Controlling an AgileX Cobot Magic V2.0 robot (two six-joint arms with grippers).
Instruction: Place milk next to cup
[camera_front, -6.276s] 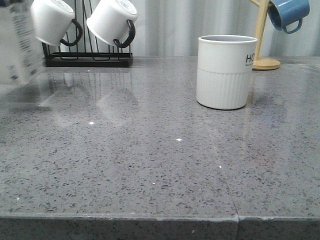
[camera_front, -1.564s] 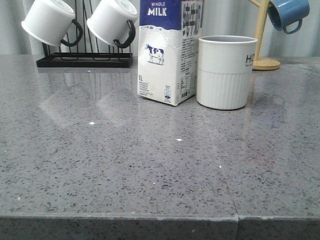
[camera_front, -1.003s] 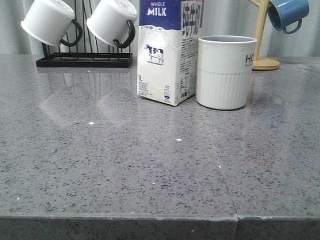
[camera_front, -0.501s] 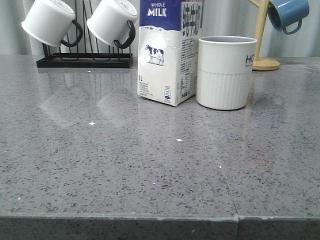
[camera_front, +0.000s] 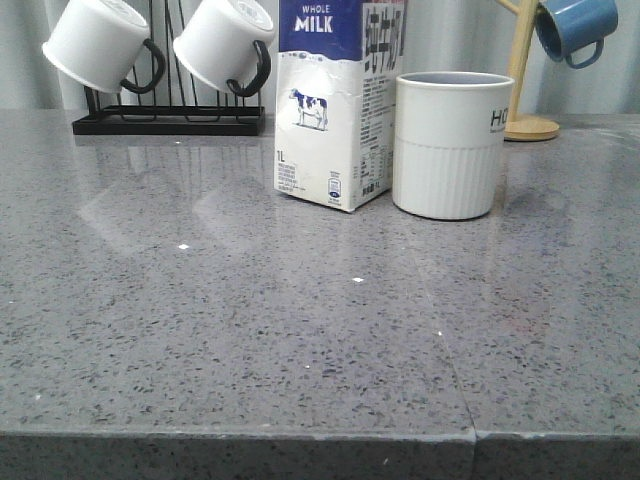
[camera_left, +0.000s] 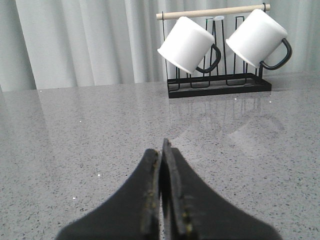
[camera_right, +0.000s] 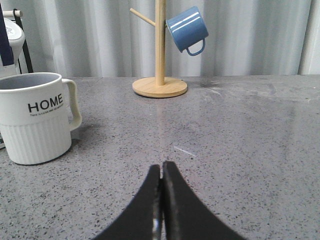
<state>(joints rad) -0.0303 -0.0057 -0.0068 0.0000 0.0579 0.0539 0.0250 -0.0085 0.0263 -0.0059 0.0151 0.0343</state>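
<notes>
Front view: milk stood beside the cup, both arms clear.

Nearest, the left gripper (camera_left: 161, 200) and right gripper (camera_right: 161, 210) hung low over the bench (camera_front: 300, 330), each with its fingers pressed together and holding nothing. Toward the bench's far edge the milk (camera_front: 335, 110) stood upright just beside the cup (camera_front: 447, 145), possibly touching it. Behind were white mugs (camera_front: 220, 40) on a rack and a blue mug (camera_front: 575, 25). To my eye, a careless arm sweep could topple the tall carton.
</notes>
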